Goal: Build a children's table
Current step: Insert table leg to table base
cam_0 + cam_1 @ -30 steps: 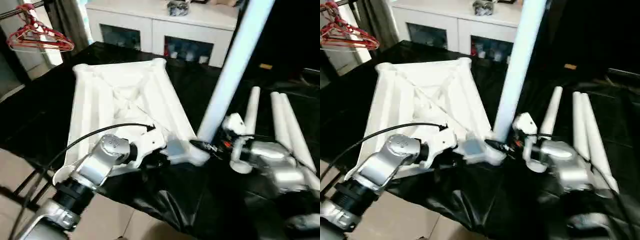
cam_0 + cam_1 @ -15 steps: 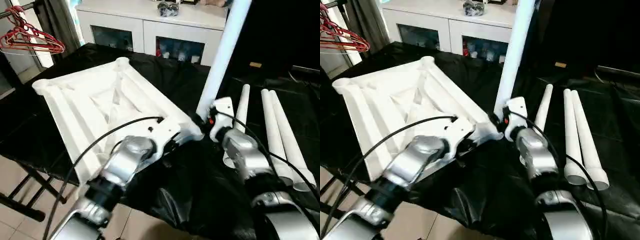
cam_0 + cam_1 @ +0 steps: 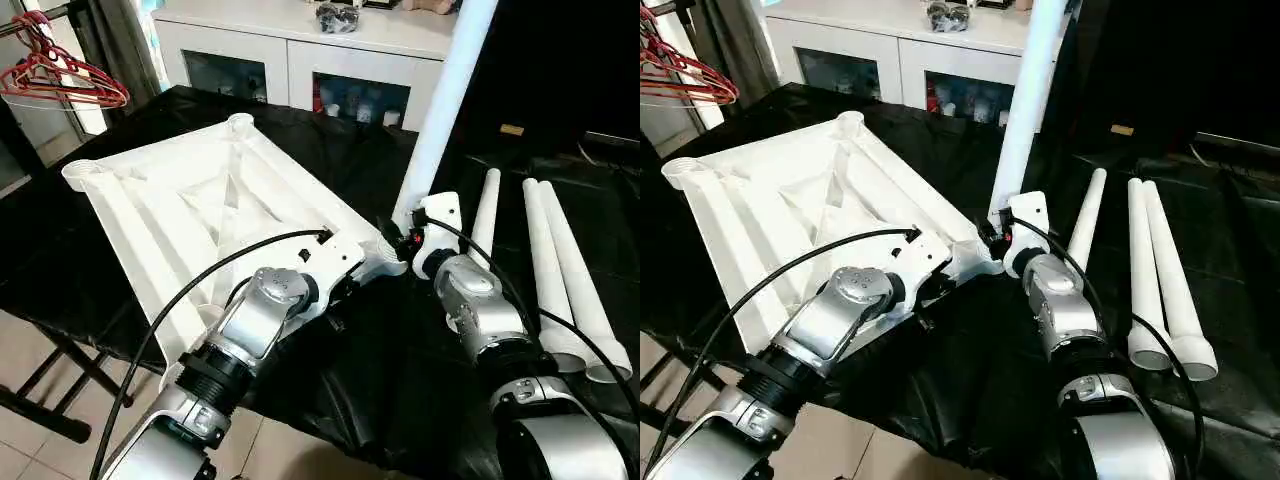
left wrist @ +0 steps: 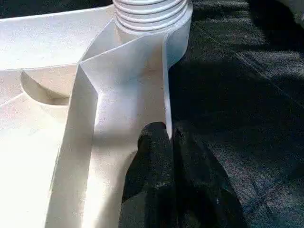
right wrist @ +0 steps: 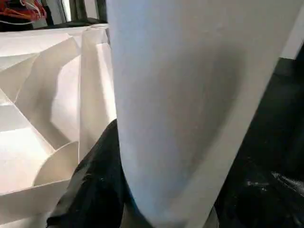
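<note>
The white table top (image 3: 200,200) lies upside down on a black cloth (image 3: 380,370) that covers the work surface, its ribbed underside facing up and round sockets showing at its far corners. At the near right corner of the top, a white leg (image 3: 440,110) stands almost upright, leaning slightly to the right, its threaded lower end (image 4: 151,14) seated in the corner socket. The left gripper (image 4: 172,137) pinches the rim of the table top just near that corner, one black finger (image 4: 152,156) inside the rim and the other outside on the cloth side, so it is closed on the top. The right gripper (image 3: 410,240) is at the base of the standing leg, and in the right wrist view a black finger (image 5: 102,180) presses against the side of the leg (image 5: 190,95), so it grips the leg. Three more legs (image 3: 545,260) lie side by side on the cloth to the right of the right arm, with their flared ends toward the near side. A white cabinet (image 3: 300,60) with glass doors stands beyond the table, and red hangers (image 3: 60,80) hang at the far left.
</note>
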Robot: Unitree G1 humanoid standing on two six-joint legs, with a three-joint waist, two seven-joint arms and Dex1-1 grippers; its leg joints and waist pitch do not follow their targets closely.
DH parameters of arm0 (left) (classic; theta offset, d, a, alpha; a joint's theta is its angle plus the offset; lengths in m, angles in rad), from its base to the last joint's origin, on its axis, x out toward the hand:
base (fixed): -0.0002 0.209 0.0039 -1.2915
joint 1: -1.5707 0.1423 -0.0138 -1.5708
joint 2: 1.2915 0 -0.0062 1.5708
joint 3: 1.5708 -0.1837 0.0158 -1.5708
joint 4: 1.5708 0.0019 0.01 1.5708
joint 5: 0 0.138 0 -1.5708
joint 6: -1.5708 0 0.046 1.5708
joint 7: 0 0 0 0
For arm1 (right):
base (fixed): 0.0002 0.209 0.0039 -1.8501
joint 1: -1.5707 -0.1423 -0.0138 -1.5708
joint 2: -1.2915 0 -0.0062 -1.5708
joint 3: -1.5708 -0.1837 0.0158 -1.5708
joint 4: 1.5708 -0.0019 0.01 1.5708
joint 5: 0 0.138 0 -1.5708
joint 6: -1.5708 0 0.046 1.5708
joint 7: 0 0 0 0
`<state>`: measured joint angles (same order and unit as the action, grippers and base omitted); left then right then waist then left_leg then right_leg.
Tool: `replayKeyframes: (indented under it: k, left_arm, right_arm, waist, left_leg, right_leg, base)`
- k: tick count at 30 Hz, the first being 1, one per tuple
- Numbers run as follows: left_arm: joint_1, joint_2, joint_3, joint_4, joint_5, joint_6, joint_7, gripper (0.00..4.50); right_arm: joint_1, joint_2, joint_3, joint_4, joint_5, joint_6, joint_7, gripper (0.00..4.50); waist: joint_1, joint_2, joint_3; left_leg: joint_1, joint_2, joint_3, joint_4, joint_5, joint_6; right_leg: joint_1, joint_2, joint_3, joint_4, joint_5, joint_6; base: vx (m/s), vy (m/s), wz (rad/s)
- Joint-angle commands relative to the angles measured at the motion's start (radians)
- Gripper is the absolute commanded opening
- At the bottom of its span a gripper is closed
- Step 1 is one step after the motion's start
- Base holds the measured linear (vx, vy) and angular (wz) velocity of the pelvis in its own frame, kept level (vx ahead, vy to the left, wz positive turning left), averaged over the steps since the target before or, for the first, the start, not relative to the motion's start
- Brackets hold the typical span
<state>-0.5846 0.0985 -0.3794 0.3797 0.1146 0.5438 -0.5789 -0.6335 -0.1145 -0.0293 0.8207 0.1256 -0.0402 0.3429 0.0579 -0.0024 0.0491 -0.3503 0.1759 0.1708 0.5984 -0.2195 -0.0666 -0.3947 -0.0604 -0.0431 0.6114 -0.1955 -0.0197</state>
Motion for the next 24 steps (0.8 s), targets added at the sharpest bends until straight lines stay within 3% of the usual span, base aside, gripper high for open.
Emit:
replayKeyframes:
  k: [1, 10, 13, 19, 24]
  left_arm:
    - [-0.032, -0.004, -0.005, -0.017, 0.012, -0.051, 0.0, 0.0]
    - [-0.022, 0.015, -0.026, -0.039, -0.006, -0.12, -0.062, 0.0]
    - [-0.016, 0.023, -0.031, -0.048, -0.007, -0.127, -0.078, 0.0]
    - [-0.004, 0.05, -0.035, -0.062, -0.015, -0.148, -0.12, 0.0]
    - [0.005, 0.078, -0.043, -0.067, -0.025, -0.179, -0.175, 0.0]
  right_arm:
    - [0.053, 0.028, 0.017, 0.085, 0.006, 0.053, 0.022, 2.49]
    - [0.057, 0.027, -0.002, 0.026, 0.029, 0.028, 0.084, 3.16]
    - [0.064, 0.017, 0.009, -0.006, 0.031, 0.032, 0.119, 3.48]
    - [0.091, -0.028, 0.04, -0.099, 0.013, 0.068, 0.17, 3.84]
    - [0.128, -0.076, 0.064, -0.197, 0.024, 0.096, 0.272, 3.84]
  waist:
    - [0.006, 0.008, -0.048]
    - [0.009, 0.011, -0.053]
    - [0.012, 0.011, -0.06]
    - [0.015, 0.011, -0.058]
    - [0.018, 0.01, -0.055]
  left_leg:
    - [-0.003, 0.049, -0.021, -0.088, -0.232, 0.022]
    - [-0.007, 0.052, -0.018, -0.083, -0.163, 0.044]
    - [-0.013, 0.051, -0.016, -0.073, -0.072, 0.069]
    - [-0.011, 0.051, -0.013, -0.07, -0.059, 0.094]
    - [-0.008, 0.052, -0.013, -0.072, -0.086, 0.09]
  right_leg:
    - [0.037, -0.085, 0.044, -0.095, -0.309, -0.19]
    - [0.044, -0.085, 0.045, -0.081, -0.17, -0.235]
    - [0.051, -0.084, 0.044, -0.062, -0.025, -0.265]
    - [0.053, -0.083, 0.044, -0.059, 0.021, -0.279]
    - [0.053, -0.084, 0.044, -0.065, -0.033, -0.273]
  base:
    - [0.0, 0.0, 0.0]
    - [0.0, 0.0, 0.0]
    - [0.0, 0.0, 0.0]
    - [0.0, 0.0, 0.0]
    - [0.0, 0.0, 0.0]
